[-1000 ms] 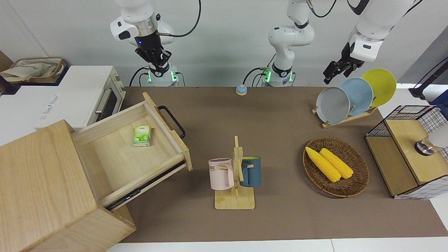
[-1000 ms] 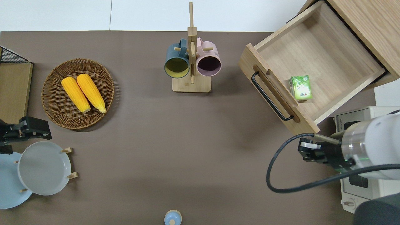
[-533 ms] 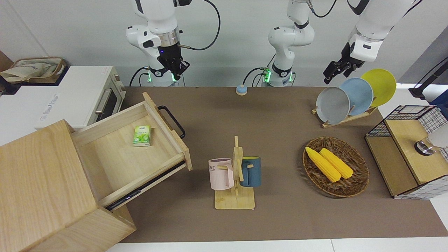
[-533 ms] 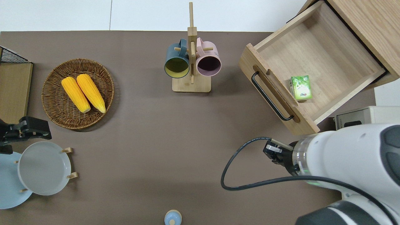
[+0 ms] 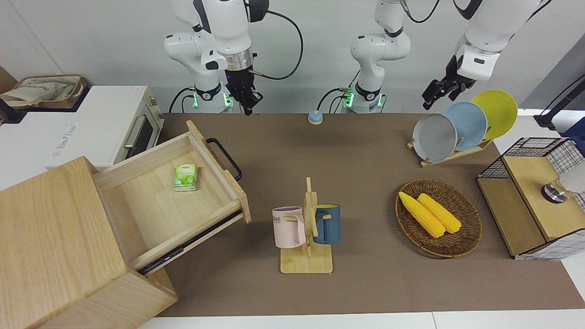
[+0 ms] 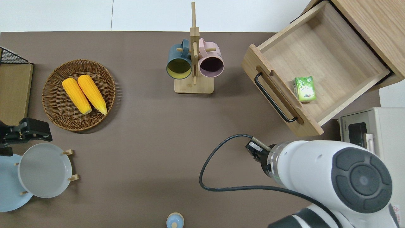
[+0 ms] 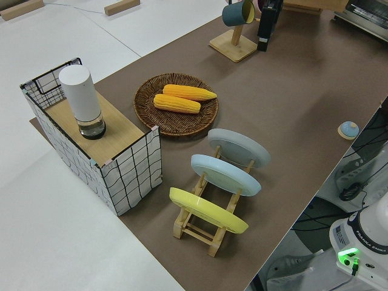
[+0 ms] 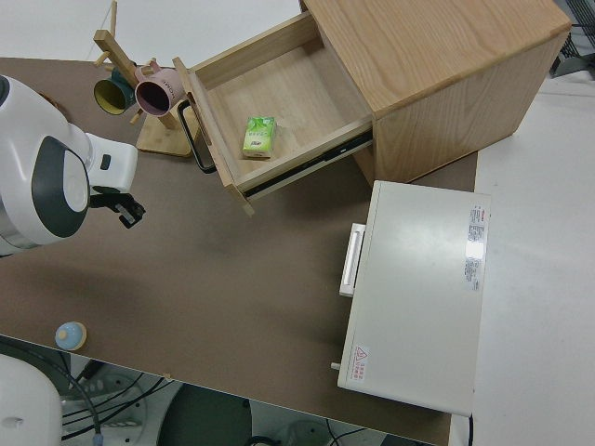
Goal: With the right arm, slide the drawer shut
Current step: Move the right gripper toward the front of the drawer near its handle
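Two arms: the right gripper (image 5: pixel 247 104) is doing the work; the left gripper (image 5: pixel 435 93) is sitting parked.
Right gripper, change: a second ago it was hanging beside the toaster oven (image 6: pixel 373 126); now it is swinging out and coming down over the bare table (image 6: pixel 152 133), pointing downward.
Right gripper, claw: it is shut, and it is holding nothing that I can see.
Gap: the gripper is hovering apart from the drawer front, touching neither wood nor handle.
Handle (image 6: pixel 273 98): the black bar is facing the open table, toward the side where the gripper is arriving.
Drawer (image 6: pixel 316 57): it is standing pulled far out of the cabinet (image 5: pixel 50 228), exactly where it was a second ago.
Packet (image 6: pixel 304 88): a small green pack is lying inside the drawer, close to the front board, not shifting.
Mug rack (image 6: pixel 193 63): it is standing well clear of the drawer front.
Meaning for the task: the arm seems to be lining up in front of the drawer for a push; the closing itself is not yet starting.
Next, as I judge it: the gripper is needing to meet the front board or handle and press along the slides, toward the cabinet.
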